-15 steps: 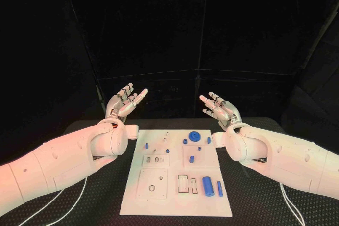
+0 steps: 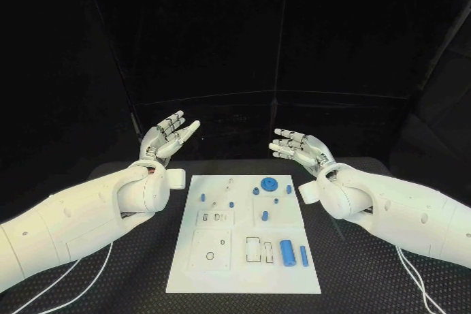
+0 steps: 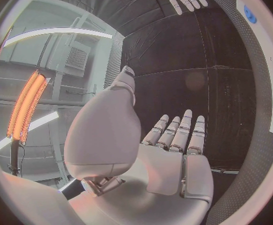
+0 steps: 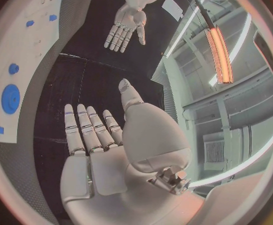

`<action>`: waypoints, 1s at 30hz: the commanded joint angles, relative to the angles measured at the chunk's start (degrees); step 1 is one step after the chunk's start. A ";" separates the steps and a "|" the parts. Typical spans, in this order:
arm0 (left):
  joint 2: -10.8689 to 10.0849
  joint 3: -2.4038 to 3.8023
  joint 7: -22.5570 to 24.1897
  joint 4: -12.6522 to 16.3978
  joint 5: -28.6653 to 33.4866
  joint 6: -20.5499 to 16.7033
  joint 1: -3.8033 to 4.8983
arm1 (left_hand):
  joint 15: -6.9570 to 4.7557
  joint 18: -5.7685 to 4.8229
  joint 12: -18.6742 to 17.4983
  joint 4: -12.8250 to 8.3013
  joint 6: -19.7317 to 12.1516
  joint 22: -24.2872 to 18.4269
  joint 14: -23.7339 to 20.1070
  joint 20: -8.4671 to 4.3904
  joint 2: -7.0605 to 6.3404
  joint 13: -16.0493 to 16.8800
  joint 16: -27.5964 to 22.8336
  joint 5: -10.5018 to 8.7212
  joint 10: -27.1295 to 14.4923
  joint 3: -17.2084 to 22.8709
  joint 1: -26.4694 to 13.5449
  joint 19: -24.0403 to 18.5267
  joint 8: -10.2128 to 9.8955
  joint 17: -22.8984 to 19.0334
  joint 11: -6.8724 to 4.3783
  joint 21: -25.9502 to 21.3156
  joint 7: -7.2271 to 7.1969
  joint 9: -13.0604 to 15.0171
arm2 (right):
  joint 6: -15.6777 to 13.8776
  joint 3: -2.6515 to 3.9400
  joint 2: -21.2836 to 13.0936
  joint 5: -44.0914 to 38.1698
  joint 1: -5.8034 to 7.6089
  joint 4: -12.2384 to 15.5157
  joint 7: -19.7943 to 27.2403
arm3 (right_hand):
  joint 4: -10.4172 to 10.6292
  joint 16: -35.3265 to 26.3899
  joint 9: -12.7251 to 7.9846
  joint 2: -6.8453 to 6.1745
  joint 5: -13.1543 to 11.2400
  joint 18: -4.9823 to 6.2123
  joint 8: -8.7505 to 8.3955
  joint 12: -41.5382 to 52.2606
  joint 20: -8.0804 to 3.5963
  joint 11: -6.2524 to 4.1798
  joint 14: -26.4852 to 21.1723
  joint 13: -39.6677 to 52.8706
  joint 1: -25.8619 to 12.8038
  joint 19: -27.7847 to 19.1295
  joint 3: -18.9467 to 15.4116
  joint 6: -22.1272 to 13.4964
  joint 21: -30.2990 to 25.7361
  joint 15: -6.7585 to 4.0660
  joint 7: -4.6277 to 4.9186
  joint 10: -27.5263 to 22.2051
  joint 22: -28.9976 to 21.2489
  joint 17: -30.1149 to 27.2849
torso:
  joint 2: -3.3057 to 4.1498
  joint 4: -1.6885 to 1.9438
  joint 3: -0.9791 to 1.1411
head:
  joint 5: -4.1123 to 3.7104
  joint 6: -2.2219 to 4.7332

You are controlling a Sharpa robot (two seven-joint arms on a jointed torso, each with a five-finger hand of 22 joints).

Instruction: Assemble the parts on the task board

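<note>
The white task board (image 2: 246,276) lies in the middle of the black table. On it lie small blue parts: a round disc (image 2: 269,185) at the far end, a thick cylinder (image 2: 288,253) and a thin pin (image 2: 304,255) near the front right. My left hand (image 2: 167,137) is raised above the table beyond the board's far left corner, palm facing inward, fingers spread, holding nothing. My right hand (image 2: 297,149) is raised beyond the far right corner, fingers apart and empty. The right wrist view shows my right hand (image 4: 102,150), the left hand (image 4: 128,22) and the blue disc (image 4: 10,99).
Black mesh table surface (image 2: 373,287) surrounds the board. White cables (image 2: 98,270) trail along the table under my left arm, and others (image 2: 412,280) under my right arm. A dark curtain (image 2: 235,48) closes off the back.
Both hands have shifted slightly in the picture; the right hand has tipped more sideways. The whole head view has also shifted, so the board sits a little higher.
</note>
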 commanded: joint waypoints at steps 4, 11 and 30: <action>-0.94 -0.02 0.08 0.87 -0.70 3.50 0.08 | -1.69 5.36 6.95 -0.96 18.49 4.30 21.77 -0.51 7.28 2.74 7.41 -1.29 28.05 4.45 3.47 25.12 4.27 3.21 2.08 9.20 5.37 1.98 | 1.76 0.09 0.61 -25.46 0.91 -1.61 -2.86 | -8.46 5.47 1.33 0.37 -0.71 4.11 4.53 3.87 -2.54 -4.17 28.88 0.30 5.53 18.91 2.86 26.83 9.04 -5.52 4.17 26.83 3.25 1.16 | 0.59 0.08 0.10 | -0.03 -0.39; -4.00 -0.08 -0.89 4.71 -2.48 6.87 -0.02 | -6.61 5.87 9.60 -2.64 32.73 5.60 37.11 -4.94 9.71 3.18 11.96 -1.42 41.89 2.60 3.66 39.45 7.07 7.64 -1.86 13.78 3.31 2.25 | 5.77 0.11 2.37 -47.03 2.89 -3.70 -11.80 | -10.64 7.87 0.67 -0.03 -0.46 3.99 3.55 2.51 -6.42 -6.65 40.17 0.42 3.39 26.84 1.93 31.70 14.31 -9.15 2.39 34.24 5.22 3.13 | 1.95 -0.11 0.13 | -0.16 -0.19; -7.01 -0.08 -1.91 14.29 -2.99 9.82 -0.13 | -5.57 5.72 4.65 -5.40 33.29 3.45 34.48 -4.28 10.74 1.54 5.71 -1.44 41.88 -0.25 3.96 40.29 3.94 9.06 -1.22 10.51 3.45 1.17 | 13.86 0.11 5.36 -77.00 5.87 -3.79 -29.04 | -13.19 36.53 0.62 -0.57 -0.23 3.77 -0.83 -1.66 -11.57 -8.73 53.08 0.55 1.27 35.46 0.43 33.86 34.83 -12.70 0.16 36.21 16.94 26.35 | 6.35 1.84 -0.71 | -0.63 -0.89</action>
